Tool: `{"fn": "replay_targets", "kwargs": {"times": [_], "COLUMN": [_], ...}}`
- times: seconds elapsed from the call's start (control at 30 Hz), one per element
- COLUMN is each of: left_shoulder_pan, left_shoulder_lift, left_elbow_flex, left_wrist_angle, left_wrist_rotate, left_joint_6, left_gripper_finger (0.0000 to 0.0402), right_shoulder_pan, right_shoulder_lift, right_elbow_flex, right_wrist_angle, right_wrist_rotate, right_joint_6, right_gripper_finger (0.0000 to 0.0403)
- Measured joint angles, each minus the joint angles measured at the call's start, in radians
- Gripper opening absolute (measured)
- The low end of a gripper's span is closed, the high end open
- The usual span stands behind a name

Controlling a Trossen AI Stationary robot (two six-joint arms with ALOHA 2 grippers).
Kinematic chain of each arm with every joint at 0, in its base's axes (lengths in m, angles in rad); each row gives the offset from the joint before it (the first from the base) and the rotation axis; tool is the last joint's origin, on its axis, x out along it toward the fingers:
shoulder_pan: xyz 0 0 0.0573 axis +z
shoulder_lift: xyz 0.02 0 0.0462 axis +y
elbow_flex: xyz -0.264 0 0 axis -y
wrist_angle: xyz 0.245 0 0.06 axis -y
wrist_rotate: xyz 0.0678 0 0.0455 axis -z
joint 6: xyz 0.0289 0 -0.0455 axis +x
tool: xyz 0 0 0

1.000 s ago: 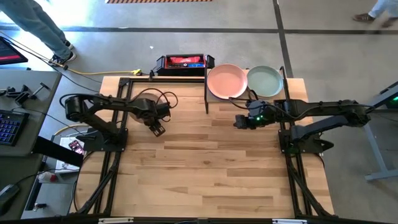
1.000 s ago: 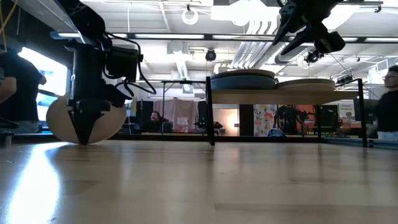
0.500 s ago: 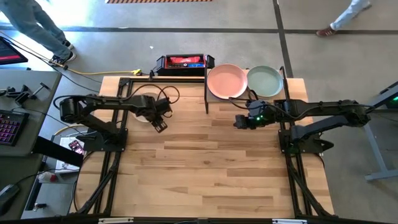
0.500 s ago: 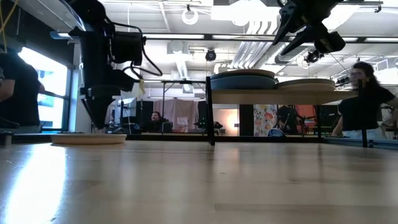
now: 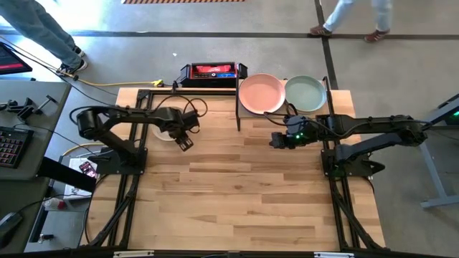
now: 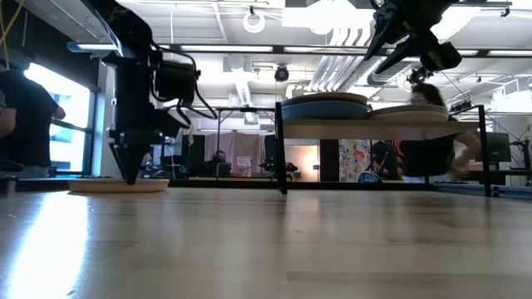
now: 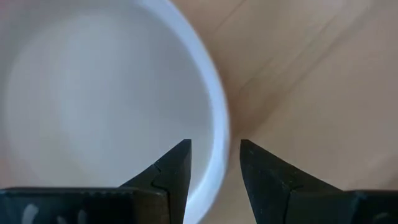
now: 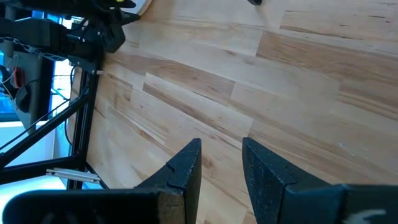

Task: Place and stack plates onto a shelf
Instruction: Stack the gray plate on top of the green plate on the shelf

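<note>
Left gripper (image 7: 214, 163), released, straddles the cream plate (image 7: 93, 93) rim on the bench (image 5: 237, 193); right gripper (image 8: 221, 163) parted, empty.

High view: looks straight down from above, far enough to take in the whole worktop (image 5: 237, 193), both arms and the floor around.
Low view: sits at worktop height and looks level across the boards into the room behind; the shelf (image 6: 366, 126) stands mid-distance.
Left wrist view: rides the left arm, facing down past its own jaws, very close to a cream plate (image 7: 93, 99) and the wood beside it.
Right wrist view: rides the right arm, facing down and across the boards from higher up.
Shared: high and low views both take in the shelf and the cream plate; the right wrist view also catches the left arm's frame at the worktop's edge.
</note>
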Motion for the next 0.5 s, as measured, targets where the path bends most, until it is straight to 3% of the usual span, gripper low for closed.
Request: {"fn": "replay_targets", "kwargs": {"times": [0.37,0.5], "left_shoulder_pan": [-0.001,-0.016], "left_shoulder_lift": [0.105,0.092], "left_elbow_flex": [0.005,0.003], "left_wrist_angle": [0.002,0.003], "left_wrist_rotate": [-0.029,-0.034], "left_joint_6": [0.008,0.057], "left_gripper_finger": [0.0125,0.0097], "right_shoulder_pan": [0.000,0.000], "right_shoulder_lift": [0.000,0.001], "right_elbow_flex": [0.000,0.000], "right_wrist_angle": [0.000,0.000], "right_wrist_rotate": [0.000,0.000], "right_joint_6": [0.000,0.000], "right_gripper_finger": [0.0097,0.0097]}}
